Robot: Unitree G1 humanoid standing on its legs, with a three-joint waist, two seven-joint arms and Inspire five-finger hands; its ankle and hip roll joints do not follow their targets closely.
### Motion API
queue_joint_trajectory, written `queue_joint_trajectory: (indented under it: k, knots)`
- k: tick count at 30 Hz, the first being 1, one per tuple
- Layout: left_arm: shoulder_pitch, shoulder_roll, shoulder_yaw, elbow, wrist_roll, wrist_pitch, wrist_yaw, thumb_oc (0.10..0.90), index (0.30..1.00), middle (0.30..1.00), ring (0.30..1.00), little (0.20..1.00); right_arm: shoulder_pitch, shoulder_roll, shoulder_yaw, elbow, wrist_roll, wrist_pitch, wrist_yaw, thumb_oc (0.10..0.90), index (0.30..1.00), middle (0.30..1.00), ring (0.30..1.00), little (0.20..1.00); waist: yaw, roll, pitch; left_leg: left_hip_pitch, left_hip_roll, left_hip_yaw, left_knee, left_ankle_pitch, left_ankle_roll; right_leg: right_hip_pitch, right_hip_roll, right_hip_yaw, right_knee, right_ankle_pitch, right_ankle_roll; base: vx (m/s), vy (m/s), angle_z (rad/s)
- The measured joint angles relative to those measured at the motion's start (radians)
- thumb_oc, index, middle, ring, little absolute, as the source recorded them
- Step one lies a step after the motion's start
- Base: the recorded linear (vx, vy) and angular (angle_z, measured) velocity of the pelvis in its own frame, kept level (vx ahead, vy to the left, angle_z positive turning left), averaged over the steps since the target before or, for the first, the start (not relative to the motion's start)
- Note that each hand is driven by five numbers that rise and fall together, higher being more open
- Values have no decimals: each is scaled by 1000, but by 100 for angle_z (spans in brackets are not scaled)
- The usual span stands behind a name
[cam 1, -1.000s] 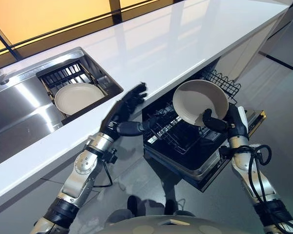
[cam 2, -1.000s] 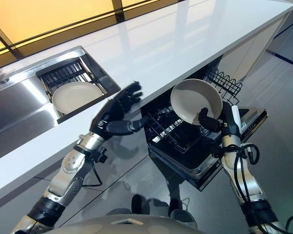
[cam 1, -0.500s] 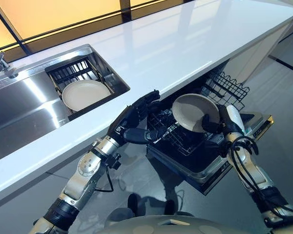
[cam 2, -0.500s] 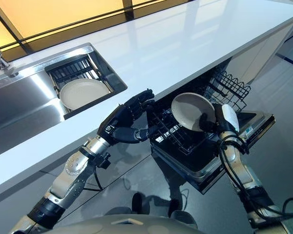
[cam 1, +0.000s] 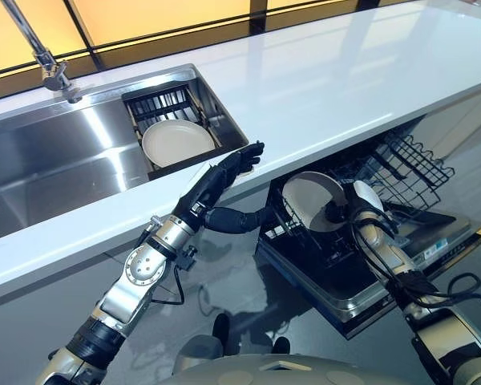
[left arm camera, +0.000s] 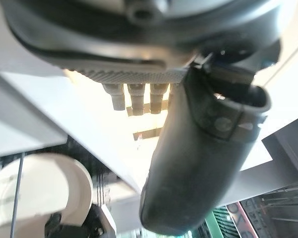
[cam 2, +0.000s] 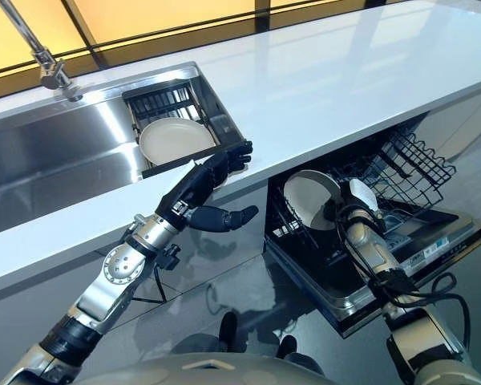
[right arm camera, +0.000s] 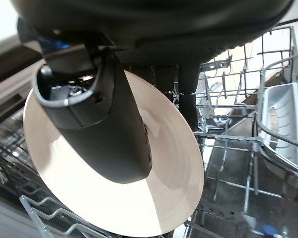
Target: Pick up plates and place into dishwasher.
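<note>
Held plate (cam 1: 311, 200): round, cream, smooth matt face with a shallow raised rim; it stands nearly on edge among the wires at the left end of the dishwasher rack (cam 1: 401, 164).
Right hand (cam 1: 354, 210): dark, with a white cover on its back; thumb laid across the plate's face and fingers curled behind the rim, pinching it, as the right wrist view shows.
Second plate (cam 1: 177, 143): same cream round shape, lying flat in a black slatted basket (cam 1: 156, 103) at the right end of the sink (cam 1: 56, 164).
Sink: brushed steel, rectangular, with a slim steel tap (cam 1: 44, 56) at its back edge.
Counter (cam 1: 329, 72): glossy white slab with a straight front edge, reflecting the light.
Dishwasher rack: black wire grid of thin prongs, drawn out under the counter's front edge above the lowered dark door (cam 1: 417, 273).
Left hand (cam 1: 224, 172): dark, fingers straight and spread, holding nothing, fingertips at the counter's front edge just right of the sink; thumb stands out towards the rack.
Change from a second ago: the held plate was up clear of the rack, its face turned more upward; it has come down between the wires. The whole view has shifted, so the sink and tap show further in. The left hand stays at the counter edge.
</note>
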Motion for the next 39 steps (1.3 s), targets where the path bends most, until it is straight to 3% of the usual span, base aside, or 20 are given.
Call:
queue_joint_trajectory:
  k: [6,13,23,24,25,26,39]
  knots:
    - [-9,13,3,0,0,-2,-8,800,900,900,900,900,-58,25,17,87,-4,71,20,100,300,300,300,200,25,0,0,-5,-5,-22,0,-1,-4,5,-3,-21,-1,-1,1,14,-6,11]
    - [-11,15,2,0,0,-3,-18,800,900,900,900,900,-129,47,75,215,1,108,66,100,300,300,300,200,56,0,0,-6,-7,-46,0,4,-7,14,-3,-45,-1,-4,-2,9,-3,10]
    - [-12,29,5,0,0,-5,-25,800,900,900,900,900,-138,44,80,215,2,110,127,100,300,300,300,200,58,0,0,-7,-8,-51,0,10,1,15,-3,-57,-1,-4,-1,1,2,2]
    - [-12,29,5,0,0,-5,-26,800,900,900,900,900,-137,45,79,215,2,110,127,292,465,465,465,392,58,0,0,-7,-8,-51,0,10,1,15,-3,-57,-1,-4,-1,0,0,0]
    - [-12,29,5,0,0,-5,-27,800,900,900,900,900,-137,45,79,215,3,110,127,429,582,582,582,529,58,0,0,-7,-8,-50,0,10,1,15,-3,-57,-1,-4,-1,0,0,0]
    - [-12,29,5,0,0,-5,-27,800,900,900,900,900,-137,45,79,215,3,110,127,800,900,900,900,900,58,0,0,-7,-8,-50,0,10,1,15,-3,-57,-1,-4,-1,0,0,0]
    - [-12,29,5,0,2,-18,-21,800,900,900,900,900,-101,70,76,97,51,99,151,800,900,900,900,900,49,-3,1,-5,-7,-43,0,6,-6,13,-3,-41,3,-4,-2,-1,2,-1]
